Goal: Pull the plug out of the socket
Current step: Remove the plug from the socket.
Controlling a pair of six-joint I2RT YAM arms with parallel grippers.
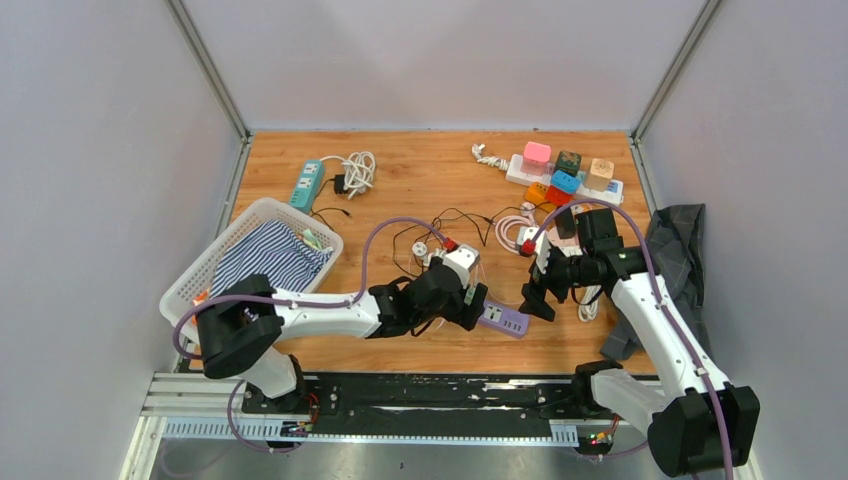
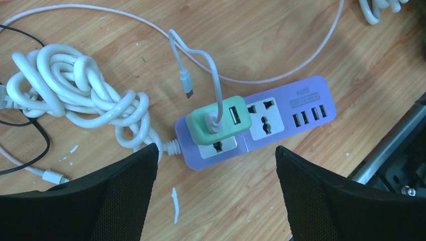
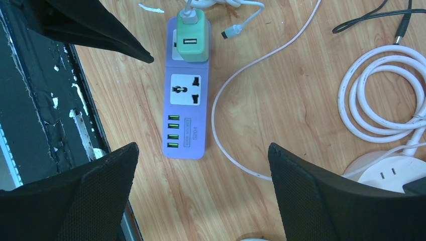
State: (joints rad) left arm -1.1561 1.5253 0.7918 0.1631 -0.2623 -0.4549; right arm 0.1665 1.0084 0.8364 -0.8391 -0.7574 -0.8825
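A purple power strip lies on the wooden table near the front edge, also in the right wrist view and the top view. A green USB plug with a white cable sits in its end socket; it shows in the right wrist view too. My left gripper is open and empty, just in front of the plug end of the strip. My right gripper is open and empty, hovering by the strip's USB-port end. In the top view the left gripper and right gripper flank the strip.
A knotted white cord lies beside the strip. A coiled white cable and a round white adapter lie right. At the back are a multi-plug strip and a teal strip. A basket stands left, dark cloth right.
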